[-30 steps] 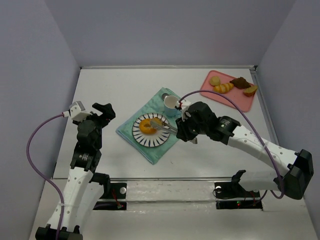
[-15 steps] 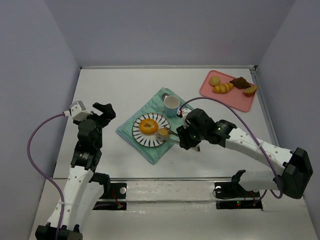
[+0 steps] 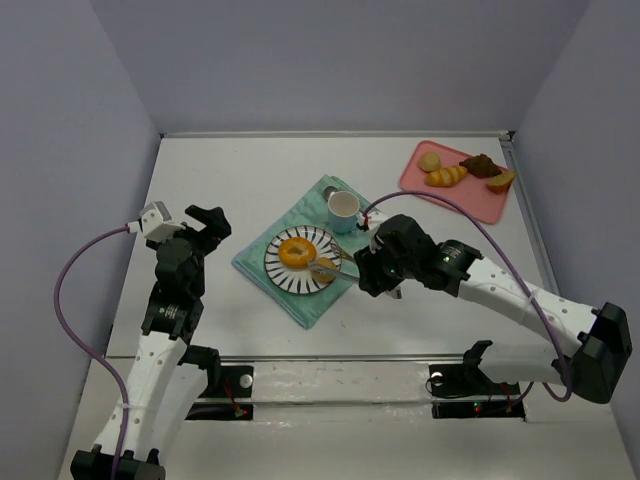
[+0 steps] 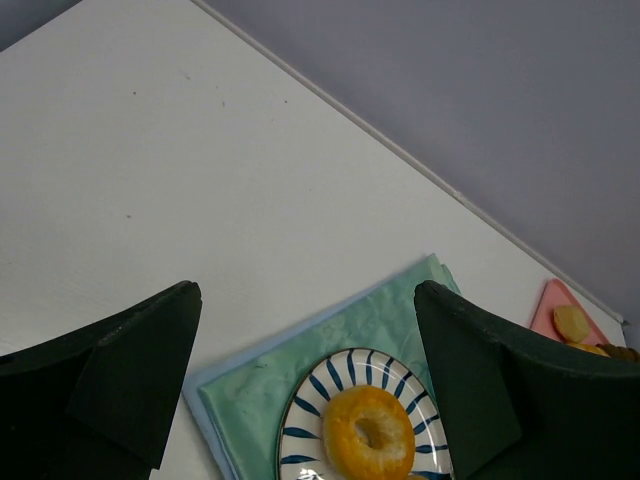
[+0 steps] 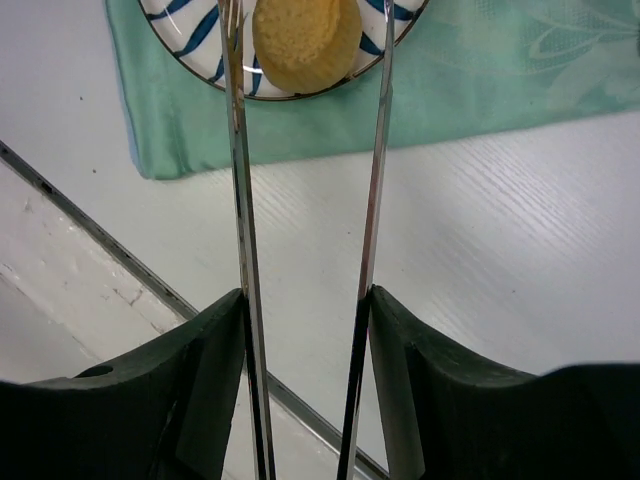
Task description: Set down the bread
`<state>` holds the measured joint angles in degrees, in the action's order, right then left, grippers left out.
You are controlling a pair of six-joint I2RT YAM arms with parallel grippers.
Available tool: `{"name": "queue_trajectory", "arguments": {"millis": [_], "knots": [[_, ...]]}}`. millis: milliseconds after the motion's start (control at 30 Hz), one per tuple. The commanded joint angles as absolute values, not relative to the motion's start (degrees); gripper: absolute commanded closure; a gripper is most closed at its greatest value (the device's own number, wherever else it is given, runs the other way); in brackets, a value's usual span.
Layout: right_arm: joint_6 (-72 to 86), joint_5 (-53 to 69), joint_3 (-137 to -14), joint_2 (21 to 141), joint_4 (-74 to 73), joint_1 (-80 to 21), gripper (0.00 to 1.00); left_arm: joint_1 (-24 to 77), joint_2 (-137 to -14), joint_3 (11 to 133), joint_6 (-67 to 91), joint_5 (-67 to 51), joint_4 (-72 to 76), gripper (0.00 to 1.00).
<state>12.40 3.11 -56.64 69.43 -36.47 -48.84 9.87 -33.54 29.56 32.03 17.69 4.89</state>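
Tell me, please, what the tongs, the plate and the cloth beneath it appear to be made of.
Tongs: thin, shiny strips with mirror-like glints, likely steel. Plate: glossy white with blue stripes, probably glazed ceramic, possibly plastic. Cloth: matte pale green with a faint printed pattern and layered edges, seemingly woven fabric.

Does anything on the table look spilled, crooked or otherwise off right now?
Nothing is spilled or damaged. The only oddity: the small bun sits right at the rim of the striped plate, beside the ring bread. The green cloth lies diagonally on the table.
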Motion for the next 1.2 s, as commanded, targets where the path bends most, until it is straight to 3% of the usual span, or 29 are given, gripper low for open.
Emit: {"name": "queue_trajectory", "arguments": {"millis": [0, 233, 300, 400, 433, 600, 933, 1167], "knots": [[11.26, 0.35, -61.61, 65.04, -34.36, -49.31, 0.45, 9.67, -33.49, 29.18, 32.17, 18.72, 7.29, 0.01], [14.58, -15.0, -64.07, 60.65, -35.07, -49.31, 0.45, 9.67, -34.28, 29.35, 32.08, 18.72, 7.47, 0.01], [19.66, -24.21, -63.72, 58.54, -36.12, -49.31, 0.45, 9.67, -34.37, 29.36, 32.08, 18.72, 7.47, 0.01], [39.99, -52.2, -61.89, 57.14, -43.99, -49.31, 0.46, 9.67, -34.28, 29.27, 32.17, 18.55, 7.56, 0.01], [42.6, -54.38, -61.88, 56.69, -45.34, -49.31, 0.46, 9.67, -34.28, 29.35, 32.17, 18.46, 7.56, 0.01], [45.44, -53.88, -56.43, 54.76, -45.88, -40.45, 0.47, 9.67, -34.19, 29.27, 32.17, 18.28, 7.56, 0.01], [38.87, -37.64, -46.42, 52.38, -40.53, -25.24, 0.48, 9.67, -34.19, 29.27, 32.17, 17.67, 8.0, 0.01], [41.29, -34.62, -43.95, 60.2, -37.35, -20.66, 0.47, 9.67, -33.4, 29.09, 32.08, 17.75, 7.82, 0.01]]}}
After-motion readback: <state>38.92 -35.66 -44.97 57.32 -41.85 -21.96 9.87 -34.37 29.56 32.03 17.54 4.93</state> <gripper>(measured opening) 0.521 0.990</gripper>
